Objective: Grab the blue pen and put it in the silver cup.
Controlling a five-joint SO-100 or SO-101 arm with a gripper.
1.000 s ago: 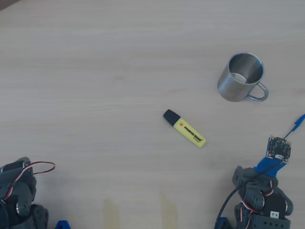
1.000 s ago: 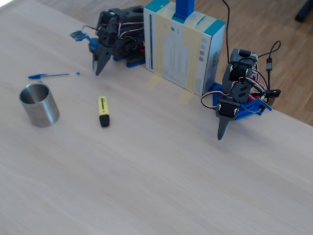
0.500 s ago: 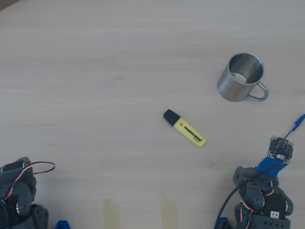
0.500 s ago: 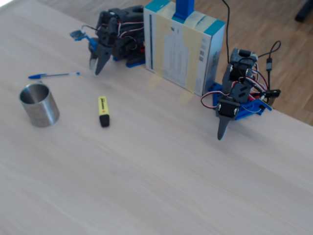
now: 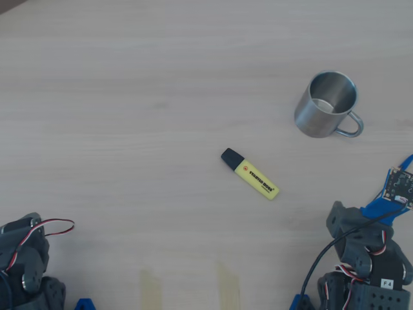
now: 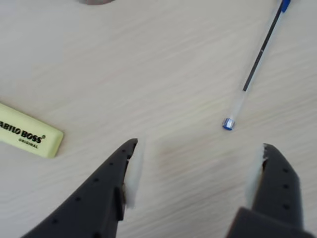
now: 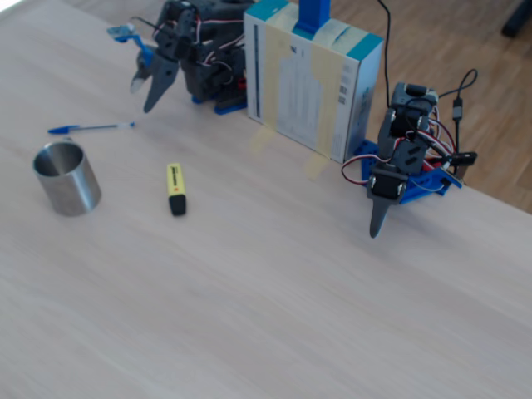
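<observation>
The blue pen (image 6: pixel 257 54) lies flat on the wooden table, blue cap at the top right edge of the wrist view, its plugged end just ahead of my right fingertip (image 6: pixel 255 173). My gripper (image 6: pixel 195 168) is open and empty, hovering over bare table short of the pen. In the fixed view the pen (image 7: pixel 91 128) lies behind the silver cup (image 7: pixel 66 177), and my gripper (image 7: pixel 154 87) points down toward the pen's tip. The cup (image 5: pixel 326 103) stands upright and empty, handle to the right in the overhead view. I cannot make out the pen in the overhead view.
A yellow highlighter with black cap (image 5: pixel 250 174) lies mid-table, left of my gripper in the wrist view (image 6: pixel 27 136). A second arm (image 7: pixel 399 166) stands idle at the right of the fixed view. A taped cardboard box (image 7: pixel 312 83) stands between the arms.
</observation>
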